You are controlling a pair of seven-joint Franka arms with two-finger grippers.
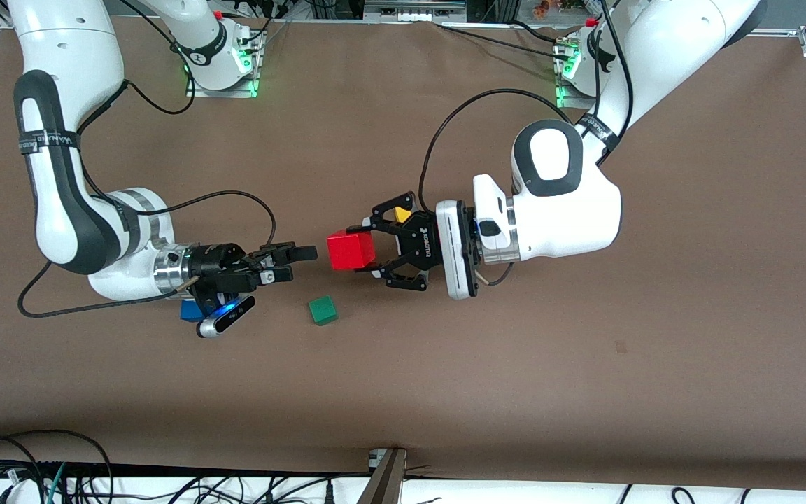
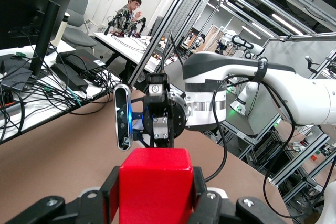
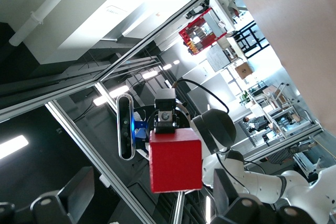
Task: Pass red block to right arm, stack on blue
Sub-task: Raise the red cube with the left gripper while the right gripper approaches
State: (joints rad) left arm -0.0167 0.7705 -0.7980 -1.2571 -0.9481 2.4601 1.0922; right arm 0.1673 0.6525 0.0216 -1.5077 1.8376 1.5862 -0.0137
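Observation:
My left gripper [image 1: 359, 250] is shut on the red block [image 1: 351, 250] and holds it in the air over the middle of the table. In the left wrist view the red block [image 2: 155, 184] sits between the black fingers [image 2: 107, 187]. My right gripper [image 1: 298, 263] is open and faces the block with a small gap, not touching it. In the right wrist view the block [image 3: 176, 161] shows between the spread fingers [image 3: 79, 187]. The blue cube [image 1: 187, 311] lies on the table under the right wrist, partly hidden.
A green cube [image 1: 322, 310] lies on the table nearer the front camera than the grippers. A yellow cube [image 1: 401, 213] shows partly under the left gripper. Black cables loop on the brown table [image 1: 585, 364] near both arms.

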